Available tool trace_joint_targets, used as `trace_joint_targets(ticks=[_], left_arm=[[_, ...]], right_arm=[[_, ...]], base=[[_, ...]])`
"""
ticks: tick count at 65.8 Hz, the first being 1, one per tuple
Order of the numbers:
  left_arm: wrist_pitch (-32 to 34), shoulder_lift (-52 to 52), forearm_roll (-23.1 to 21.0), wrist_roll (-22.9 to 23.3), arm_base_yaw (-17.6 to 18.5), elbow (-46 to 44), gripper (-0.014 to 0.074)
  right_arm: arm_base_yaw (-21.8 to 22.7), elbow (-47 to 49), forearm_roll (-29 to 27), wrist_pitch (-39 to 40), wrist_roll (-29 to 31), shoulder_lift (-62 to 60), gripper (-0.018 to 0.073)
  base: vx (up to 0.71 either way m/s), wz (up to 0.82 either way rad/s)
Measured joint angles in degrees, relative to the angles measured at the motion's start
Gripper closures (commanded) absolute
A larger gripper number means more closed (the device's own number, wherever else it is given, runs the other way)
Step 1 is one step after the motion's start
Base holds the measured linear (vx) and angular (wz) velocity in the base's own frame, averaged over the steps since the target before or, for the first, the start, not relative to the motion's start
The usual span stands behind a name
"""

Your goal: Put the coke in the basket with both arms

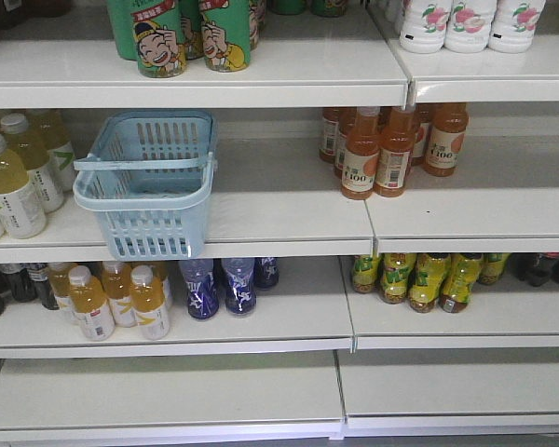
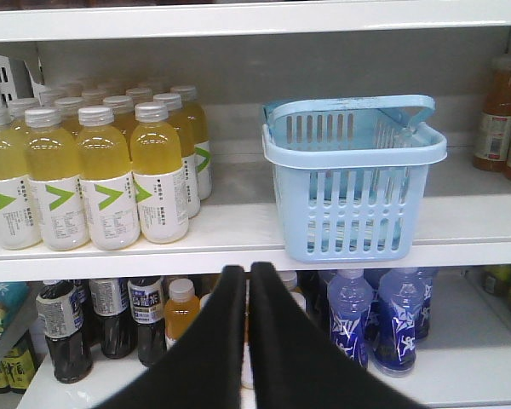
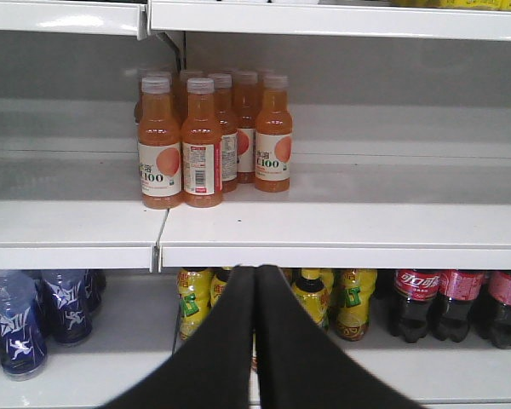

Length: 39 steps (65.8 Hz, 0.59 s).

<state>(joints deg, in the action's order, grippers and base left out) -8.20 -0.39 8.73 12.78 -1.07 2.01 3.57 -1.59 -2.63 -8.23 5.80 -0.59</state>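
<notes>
Jaws of the left gripper (image 2: 249, 278), pressed together and empty, point up from six o'clock toward the shelf edge. Beyond, at two o'clock, the basket (image 2: 354, 158) stands upright at that shelf's front edge, with bare shelf on both sides. The right gripper (image 3: 255, 278) is equally closed and empty, with orange bottles (image 3: 206, 141) at eleven o'clock.

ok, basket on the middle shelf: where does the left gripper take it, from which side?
Grip the basket by its front rim, with the handle standing clear above it, coming straight in from the aisle. That edge faces out and sits at the shelf lip; the upper shelf likely blocks a top approach, and yellow bottles crowd its left. The left gripper is shut: open first.
</notes>
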Motion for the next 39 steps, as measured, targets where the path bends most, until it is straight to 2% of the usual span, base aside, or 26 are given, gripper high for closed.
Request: trace_joint_targets(ticks=[39], left_arm=[[0.00,0.00,0.00,0.00,0.00,0.00,0.0603]], right_arm=[[0.00,0.00,0.00,0.00,0.00,0.00,0.0569]], base=[[0.00,0.00]])
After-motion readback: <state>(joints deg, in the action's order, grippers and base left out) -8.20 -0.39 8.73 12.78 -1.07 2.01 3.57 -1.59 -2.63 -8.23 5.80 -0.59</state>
